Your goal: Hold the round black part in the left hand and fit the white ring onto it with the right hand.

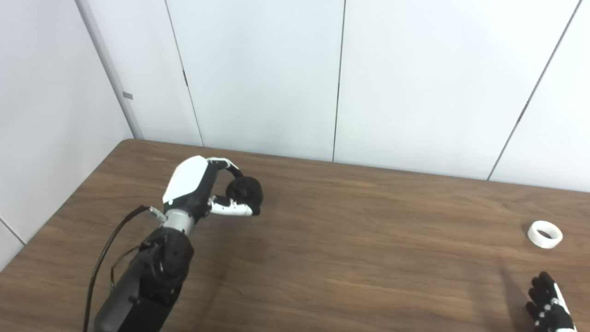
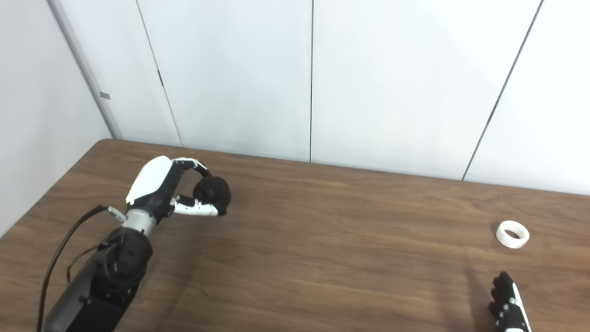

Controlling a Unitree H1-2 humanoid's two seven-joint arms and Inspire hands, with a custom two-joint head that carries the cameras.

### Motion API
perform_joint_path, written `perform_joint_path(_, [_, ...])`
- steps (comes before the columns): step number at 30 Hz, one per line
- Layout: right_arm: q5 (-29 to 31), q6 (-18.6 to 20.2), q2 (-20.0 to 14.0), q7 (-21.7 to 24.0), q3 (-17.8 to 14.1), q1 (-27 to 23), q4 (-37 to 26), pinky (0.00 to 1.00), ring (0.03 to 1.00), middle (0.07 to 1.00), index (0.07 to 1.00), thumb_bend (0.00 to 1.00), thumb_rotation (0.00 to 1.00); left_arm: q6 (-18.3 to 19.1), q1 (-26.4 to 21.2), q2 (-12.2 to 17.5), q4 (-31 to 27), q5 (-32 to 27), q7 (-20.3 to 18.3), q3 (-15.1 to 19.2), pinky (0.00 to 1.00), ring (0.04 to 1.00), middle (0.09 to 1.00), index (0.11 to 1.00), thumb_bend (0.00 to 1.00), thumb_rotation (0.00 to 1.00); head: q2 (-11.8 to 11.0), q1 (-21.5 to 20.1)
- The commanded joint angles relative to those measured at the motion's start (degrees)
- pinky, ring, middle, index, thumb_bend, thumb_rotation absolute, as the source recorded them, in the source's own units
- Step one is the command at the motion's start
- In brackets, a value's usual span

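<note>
My left hand (image 1: 203,189) is at the left of the wooden table (image 1: 345,240), with its fingers and thumb closed around the round black part (image 1: 246,193), held just above the table top. The white ring (image 1: 545,234) lies flat on the table at the far right, apart from both hands. My right hand (image 1: 548,304) comes in at the bottom right corner, near the table's front edge and a short way in front of the ring. Part of its white side shows with its black fingers, spread apart and holding nothing.
White wall panels (image 1: 415,83) stand behind the table's far edge. A black cable (image 1: 106,253) runs along my left forearm. The table's left edge runs diagonally at the lower left.
</note>
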Motion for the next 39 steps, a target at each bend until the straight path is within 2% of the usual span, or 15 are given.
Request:
perform_joint_path(1, [-0.28, 0.63, 0.35, -0.56, 0.04, -0.16, -1.88, 1.00, 1.000, 0.988, 1.000, 0.58, 1.00, -0.16, -0.36, 0.37, -4.14, 1.49, -0.83, -0.10, 0.79, 0.864, 0.780, 0.482, 0.52, 0.05, 0.26, -0.17])
perform_joint_path(4, [-0.62, 0.96, 0.37, -0.66, 0.22, -0.15, -2.18, 1.00, 1.000, 0.984, 1.000, 0.60, 1.00, -0.67, 1.13, -0.41, -7.50, 2.06, -3.05, -1.32, 0.80, 0.869, 0.781, 0.483, 0.52, 0.05, 0.92, -1.01])
perform_joint_path(7, [-1.07, 0.97, 0.41, -0.93, 0.39, -0.10, -2.58, 1.00, 1.000, 0.979, 1.000, 0.59, 1.00, 0.51, 2.60, -1.83, -10.86, 3.90, -5.68, -3.29, 0.82, 0.876, 0.782, 0.483, 0.52, 0.05, 1.64, -1.93])
perform_joint_path(11, [-2.05, 1.05, 0.70, -1.55, 0.40, -0.09, -3.05, 1.00, 0.982, 0.960, 1.000, 0.58, 1.00, -0.75, 4.36, -3.49, -13.53, 6.66, -6.96, -5.99, 0.83, 0.867, 0.785, 0.483, 0.53, 0.06, 2.53, -3.18])
perform_joint_path(16, [-2.45, 2.31, 1.53, -2.05, 0.50, -0.18, -4.33, 1.00, 0.958, 0.942, 0.991, 0.58, 1.00, -2.70, 6.07, -5.23, -15.71, 8.87, -8.51, -8.84, 0.90, 0.879, 0.793, 0.483, 0.52, 0.05, 4.18, -5.43])
perform_joint_path(24, [-3.23, 4.45, 1.75, -2.41, 1.71, -0.58, -6.47, 1.00, 0.964, 0.938, 0.990, 0.62, 1.00, -7.35, 8.52, -8.93, -15.20, 12.34, -7.80, -12.38, 0.94, 0.860, 0.783, 0.482, 0.52, 0.06, 6.99, -9.11])
perform_joint_path(29, [-3.63, 5.45, 2.18, -2.76, 2.43, -1.02, -7.75, 1.00, 0.964, 0.950, 0.997, 0.59, 1.00, -9.82, 10.60, -11.31, -14.32, 14.27, -7.91, -14.04, 0.96, 0.865, 0.783, 0.482, 0.52, 0.06, 8.32, -10.18])
perform_joint_path(39, [-4.74, 8.58, 2.47, -3.47, 3.29, -1.78, -10.13, 1.00, 0.975, 0.960, 1.000, 0.60, 1.00, -14.10, 14.16, -13.40, -11.22, 16.51, -6.37, -15.49, 0.92, 0.857, 0.777, 0.483, 0.52, 0.06, 10.63, -11.59])
